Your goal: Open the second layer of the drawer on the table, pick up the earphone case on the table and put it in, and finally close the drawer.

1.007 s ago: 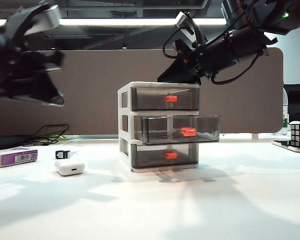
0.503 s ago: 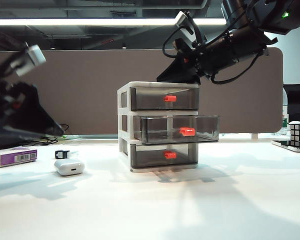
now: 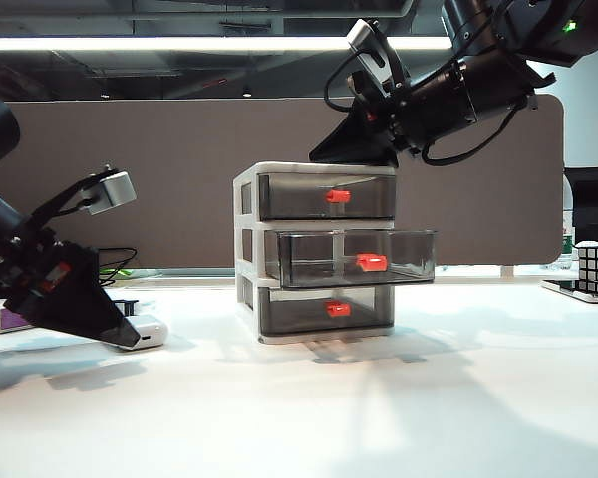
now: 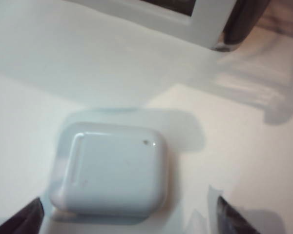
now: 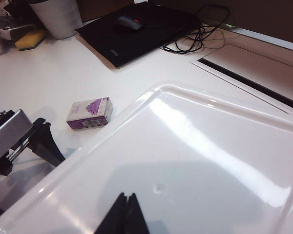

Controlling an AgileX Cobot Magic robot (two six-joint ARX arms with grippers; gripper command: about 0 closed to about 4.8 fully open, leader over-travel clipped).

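White earphone case [image 4: 110, 171] lying flat on the white table [image 3: 379, 418], well left of the three-drawer cabinet [image 3: 319, 249] and framed between the spread fingertips [image 4: 19, 219] of the left gripper [image 4: 127, 224], now dropped low from its raised pose a second ago and opened wide, not yet touching the case. Second layer of the drawer [image 3: 354, 257] already pulled out with its red-orange handle [image 3: 371, 262] forward, so pickup judged next. Right gripper [image 5: 123, 214] pinched shut, parked at the cabinet's white top, unmoved.
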